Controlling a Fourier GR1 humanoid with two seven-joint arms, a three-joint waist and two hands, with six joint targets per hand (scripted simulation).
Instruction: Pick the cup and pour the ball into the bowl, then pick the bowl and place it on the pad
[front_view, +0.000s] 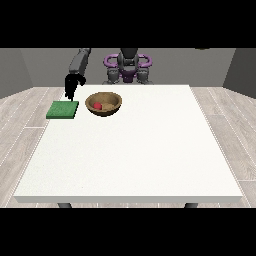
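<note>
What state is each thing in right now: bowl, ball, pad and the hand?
Bowl: upright on the table, right of the pad, not on it.
Ball: red, inside the bowl.
Pad: flat on the table, nothing on it.
Hand at the view's left: above the pad's far edge, fingers pointing down, holding nothing.

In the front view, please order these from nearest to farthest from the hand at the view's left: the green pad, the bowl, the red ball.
From the hand at the view's left:
1. Green pad, just below the hand, near the table's left edge.
2. Bowl, to the right of the pad; its near rim comes next.
3. Red ball, inside the bowl, a little past that rim.
</note>
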